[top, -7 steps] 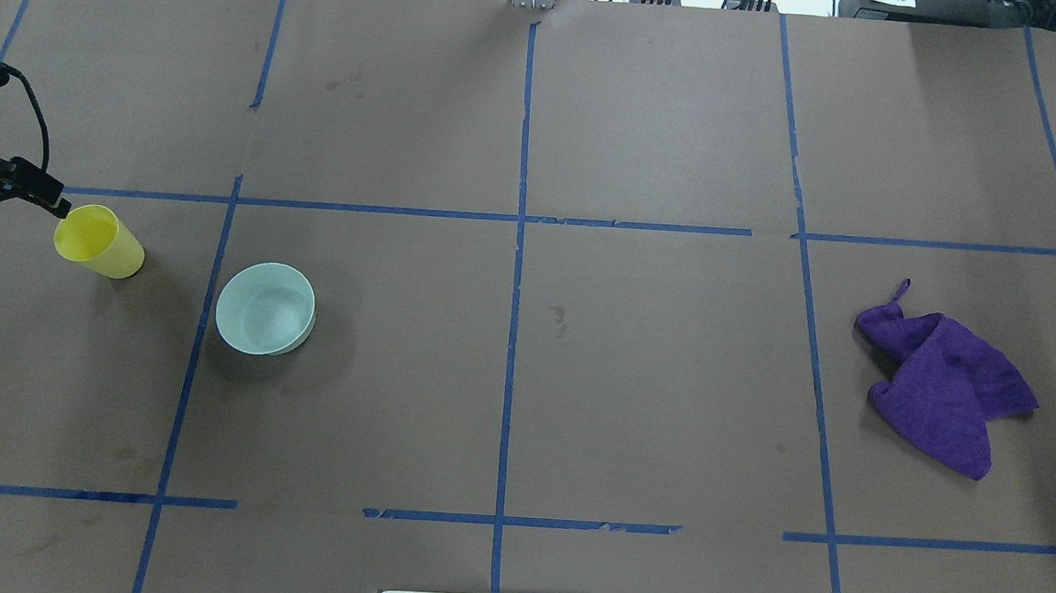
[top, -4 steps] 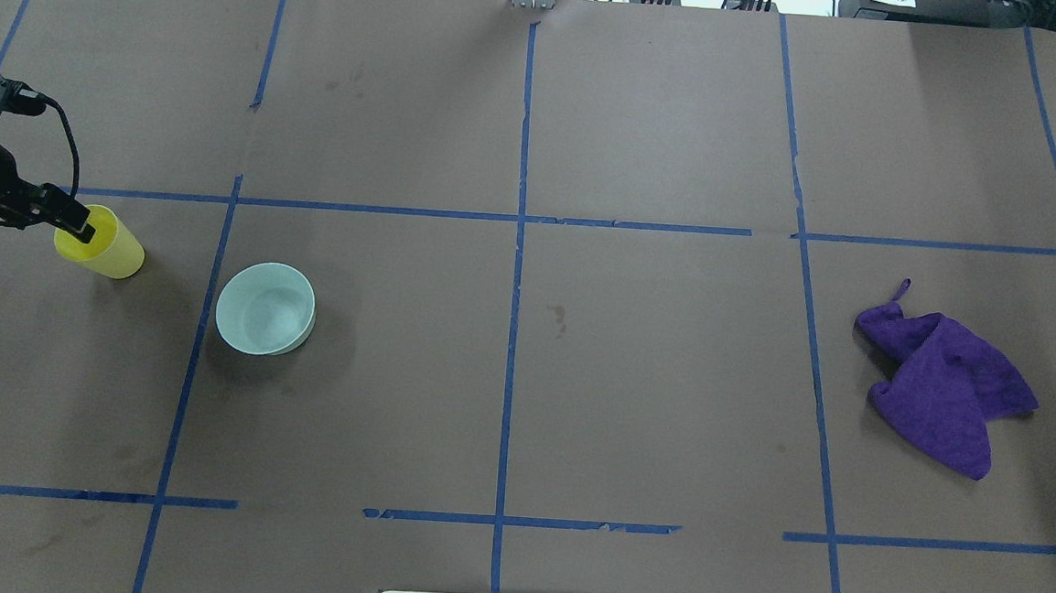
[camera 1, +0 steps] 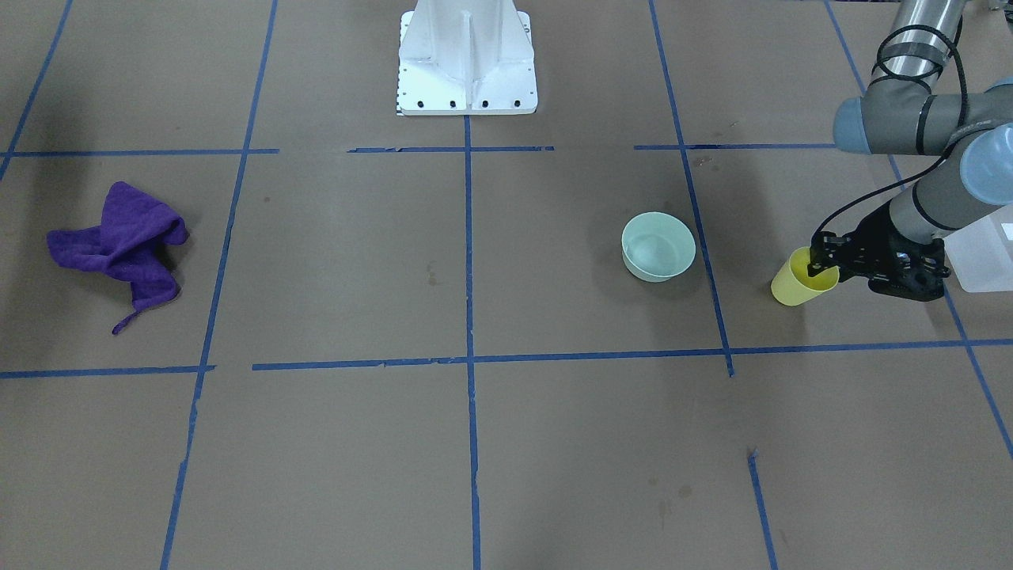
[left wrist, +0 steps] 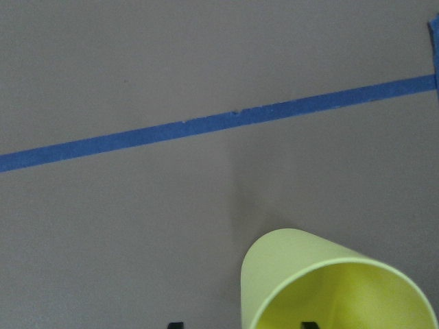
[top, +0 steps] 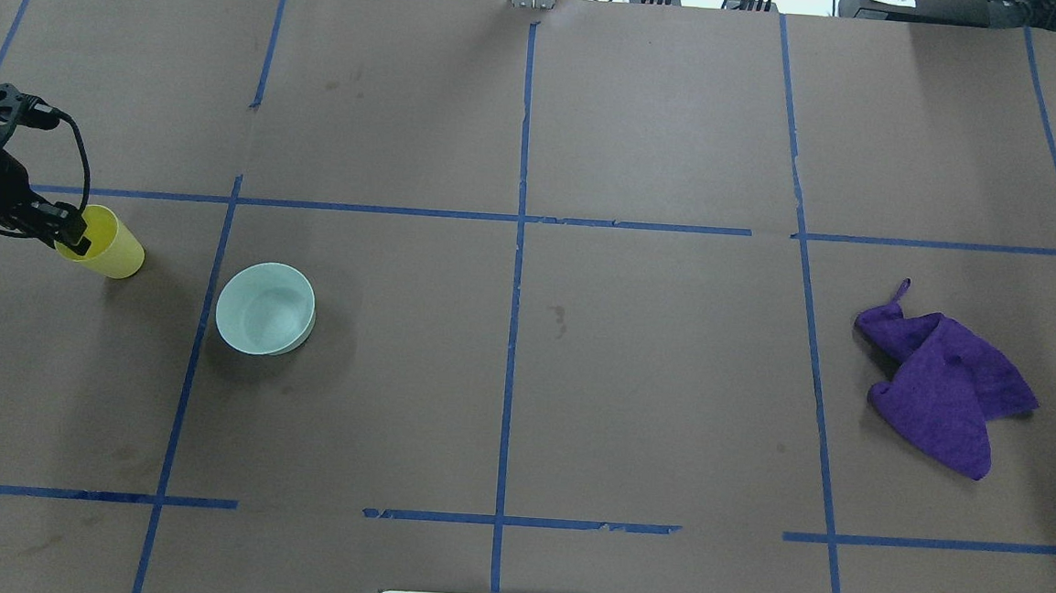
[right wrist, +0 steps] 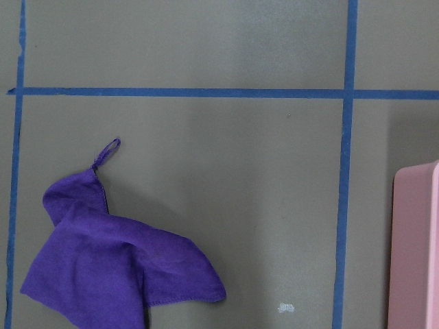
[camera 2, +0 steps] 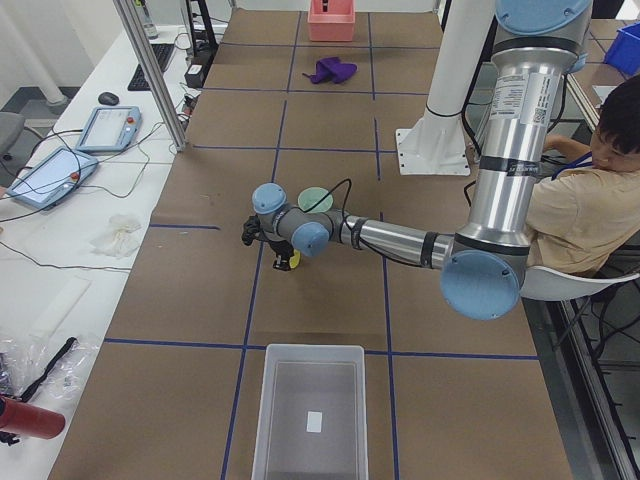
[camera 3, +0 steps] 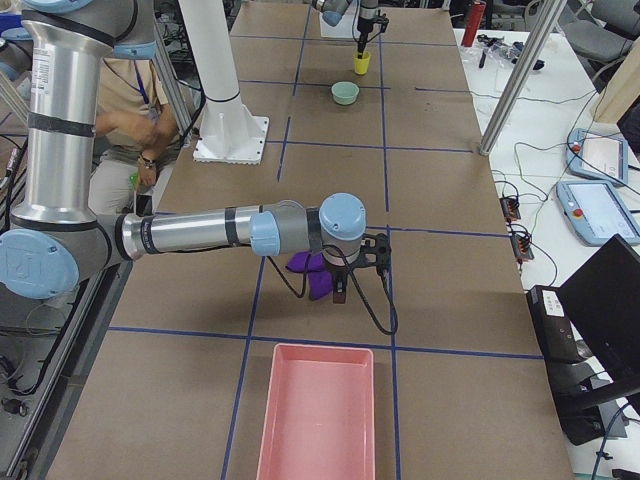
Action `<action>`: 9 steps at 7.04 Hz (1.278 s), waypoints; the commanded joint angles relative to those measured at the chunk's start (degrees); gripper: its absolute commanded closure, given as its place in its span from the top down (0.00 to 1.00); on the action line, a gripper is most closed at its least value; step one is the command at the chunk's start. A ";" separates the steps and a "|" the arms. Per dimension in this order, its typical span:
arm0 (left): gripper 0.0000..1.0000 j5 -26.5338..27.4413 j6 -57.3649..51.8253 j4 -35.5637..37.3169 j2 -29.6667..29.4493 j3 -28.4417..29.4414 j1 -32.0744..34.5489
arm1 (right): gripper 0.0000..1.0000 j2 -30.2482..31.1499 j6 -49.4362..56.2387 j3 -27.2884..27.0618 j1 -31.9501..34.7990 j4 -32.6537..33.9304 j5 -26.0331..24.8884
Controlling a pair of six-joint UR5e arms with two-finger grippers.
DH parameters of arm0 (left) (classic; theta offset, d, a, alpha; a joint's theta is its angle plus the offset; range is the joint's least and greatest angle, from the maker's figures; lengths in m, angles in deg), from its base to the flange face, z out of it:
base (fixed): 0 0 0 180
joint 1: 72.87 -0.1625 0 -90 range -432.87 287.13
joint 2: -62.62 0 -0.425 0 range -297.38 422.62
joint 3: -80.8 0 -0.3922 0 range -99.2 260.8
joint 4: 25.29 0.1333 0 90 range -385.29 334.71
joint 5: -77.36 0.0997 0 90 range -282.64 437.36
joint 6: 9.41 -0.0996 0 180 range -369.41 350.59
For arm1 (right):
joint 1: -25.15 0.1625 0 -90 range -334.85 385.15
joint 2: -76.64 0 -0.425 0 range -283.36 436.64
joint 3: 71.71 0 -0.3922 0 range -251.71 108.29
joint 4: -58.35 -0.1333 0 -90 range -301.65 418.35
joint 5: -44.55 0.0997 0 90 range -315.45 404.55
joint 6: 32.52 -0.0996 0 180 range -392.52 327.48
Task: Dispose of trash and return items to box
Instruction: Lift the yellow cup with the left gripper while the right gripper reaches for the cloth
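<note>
**Straddling the cup's rim ahead of the pinch**

Reaching in from the far left edge of the overhead view with the left gripper (top: 71, 236), tipped down over the yellow cup (top: 111, 249). Sets one finger inside the mouth and one outside the wall, spread apart and, going by the wrist view, not pressed on the wall. Probably chosen because pinching a thin rim suits a light tapered cup better than spanning its girth. Leaves the mint-green bowl (top: 265, 308), upright just right of the cup and apart from it, untouched, presumably for a later trip. Finds the purple cloth (top: 939, 390) crumpled well off at the right side. Hangs the right gripper (camera 3: 340, 290) over that cloth in the right-end view, above the pink bin (camera 3: 318, 349) at lower centre; cannot tell whether spread or pressed together. Shows the box (camera 2: 315, 350), frosted white, at bottom centre of the left-end view, near the cup, so likely a short carry.
</note>
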 commanded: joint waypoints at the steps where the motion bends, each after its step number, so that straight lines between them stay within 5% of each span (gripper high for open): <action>1: 0.00 0.04 0.23 0.06 0.08 -0.70 0.05 | 1.00 -0.09 -2.53 -0.26 -1.10 -0.17 0.18; 6: 0.00 0.13 -0.56 0.41 0.78 -8.08 6.63 | 1.00 0.17 -27.46 -1.06 -14.89 -18.59 -0.34; 9: 0.00 0.13 -7.84 0.68 1.30 -8.62 13.30 | 1.00 -0.35 -32.77 -1.06 -22.54 -19.95 -6.22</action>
